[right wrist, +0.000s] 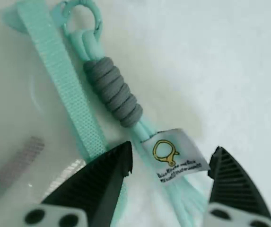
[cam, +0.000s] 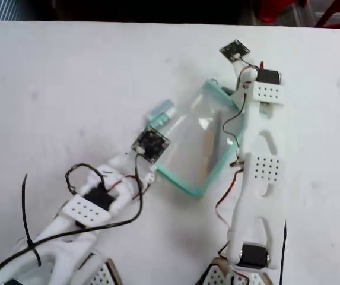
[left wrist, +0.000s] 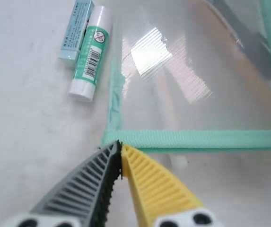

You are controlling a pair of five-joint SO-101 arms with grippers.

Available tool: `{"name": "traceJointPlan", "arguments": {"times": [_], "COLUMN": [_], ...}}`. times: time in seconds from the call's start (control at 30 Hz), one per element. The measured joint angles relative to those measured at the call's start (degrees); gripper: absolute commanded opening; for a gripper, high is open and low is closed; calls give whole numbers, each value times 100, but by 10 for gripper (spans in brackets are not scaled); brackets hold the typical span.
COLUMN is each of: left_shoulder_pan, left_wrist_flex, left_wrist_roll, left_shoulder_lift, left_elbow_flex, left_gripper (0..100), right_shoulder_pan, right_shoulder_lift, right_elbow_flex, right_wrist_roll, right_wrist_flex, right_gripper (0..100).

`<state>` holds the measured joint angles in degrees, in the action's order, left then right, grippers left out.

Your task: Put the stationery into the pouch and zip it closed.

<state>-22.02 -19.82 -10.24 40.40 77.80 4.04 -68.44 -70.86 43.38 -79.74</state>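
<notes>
The clear pouch (cam: 194, 147) with mint trim lies mid-table; a dark pen (left wrist: 251, 45) and an orange stick show through its wall. A green-and-white glue stick (left wrist: 90, 59) and a light blue eraser box (left wrist: 76, 27) lie on the table beside the pouch, also seen from above (cam: 161, 111). My left gripper (left wrist: 120, 149) is shut, its grey and yellow tips touching the pouch's mint corner seam (left wrist: 196, 140). My right gripper (right wrist: 172, 155) is open at the pouch's far corner, its black fingers either side of the mint cord's white tag (right wrist: 174, 156). A grey knot (right wrist: 114, 92) wraps the cord.
The white table (cam: 69, 77) has free room to the left and behind the pouch. The right arm (cam: 259, 172) lies along the pouch's right side. Black and red cables (cam: 80, 178) loop around both arms. Red chair legs stand beyond the far edge.
</notes>
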Motion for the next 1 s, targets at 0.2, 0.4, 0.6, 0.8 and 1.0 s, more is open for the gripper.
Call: {"name": "traceJointPlan", "arguments": {"times": [0.2,0.4,0.6,0.8,1.0], "left_shoulder_pan": [0,0,0,0,-9], "left_wrist_flex": [0,0,0,0,0], "left_wrist_roll": [0,0,0,0,-9], "left_shoulder_lift": [0,0,0,0,0], "left_elbow_flex": [0,0,0,0,0], "left_gripper": [32,32,33,37,97], "right_shoulder_pan": [-9,-35,-70,-70,-334], "right_shoulder_lift": [-334,-747,-782,-457,360], "right_elbow_flex": [-9,-70,-176,-1257,-2110], "right_wrist_roll": [9,343,1002,316,44], "right_wrist_flex": [571,985,897,-220,-1371], "right_gripper": [193,16,19,18,18]}}
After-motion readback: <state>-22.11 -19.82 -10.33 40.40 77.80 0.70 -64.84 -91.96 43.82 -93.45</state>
